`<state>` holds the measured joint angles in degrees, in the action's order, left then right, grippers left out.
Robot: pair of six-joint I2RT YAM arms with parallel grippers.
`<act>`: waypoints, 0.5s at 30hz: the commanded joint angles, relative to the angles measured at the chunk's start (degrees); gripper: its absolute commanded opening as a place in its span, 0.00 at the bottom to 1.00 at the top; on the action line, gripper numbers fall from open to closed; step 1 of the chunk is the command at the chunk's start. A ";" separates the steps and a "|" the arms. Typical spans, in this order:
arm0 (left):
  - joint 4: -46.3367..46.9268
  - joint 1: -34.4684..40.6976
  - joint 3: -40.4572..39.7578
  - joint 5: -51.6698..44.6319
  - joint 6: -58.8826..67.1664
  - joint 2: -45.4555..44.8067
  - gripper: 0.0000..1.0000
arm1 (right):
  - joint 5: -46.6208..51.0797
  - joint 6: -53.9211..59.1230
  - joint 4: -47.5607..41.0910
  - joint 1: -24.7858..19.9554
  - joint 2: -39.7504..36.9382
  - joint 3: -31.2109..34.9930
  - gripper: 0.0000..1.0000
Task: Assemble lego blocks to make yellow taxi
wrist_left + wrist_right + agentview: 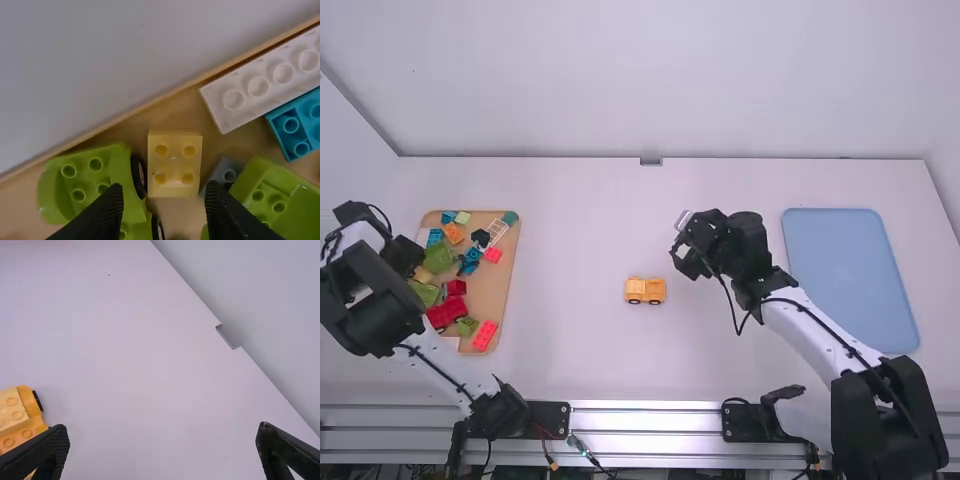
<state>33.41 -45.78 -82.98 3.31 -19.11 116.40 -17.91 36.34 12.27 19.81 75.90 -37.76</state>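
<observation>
Hovering about half open, the left claw (164, 186) seems placed to pinch the yellow brick (174, 168), while the wide-open right claw (162, 428) leaves the part-built taxi (645, 291) room.

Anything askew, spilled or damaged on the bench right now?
Nothing stands out. Yellow car sits upright on the table, wheels down, studs up. The blocks lie jumbled but on their board, none seen spilled off. Blue tray lies flat. No visible breakage.
</observation>
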 commanded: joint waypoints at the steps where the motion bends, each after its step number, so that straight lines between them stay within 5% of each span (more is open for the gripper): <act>1: -1.11 0.46 1.49 0.61 1.18 -0.13 0.42 | -0.04 -0.55 0.07 0.07 -0.48 0.20 0.99; 15: -7.19 0.33 4.63 -3.93 3.93 -0.13 0.36 | -0.04 -0.57 -0.13 0.07 -0.48 0.20 0.99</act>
<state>25.91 -45.74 -79.31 1.21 -16.38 116.40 -17.80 36.34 12.25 19.81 75.90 -37.76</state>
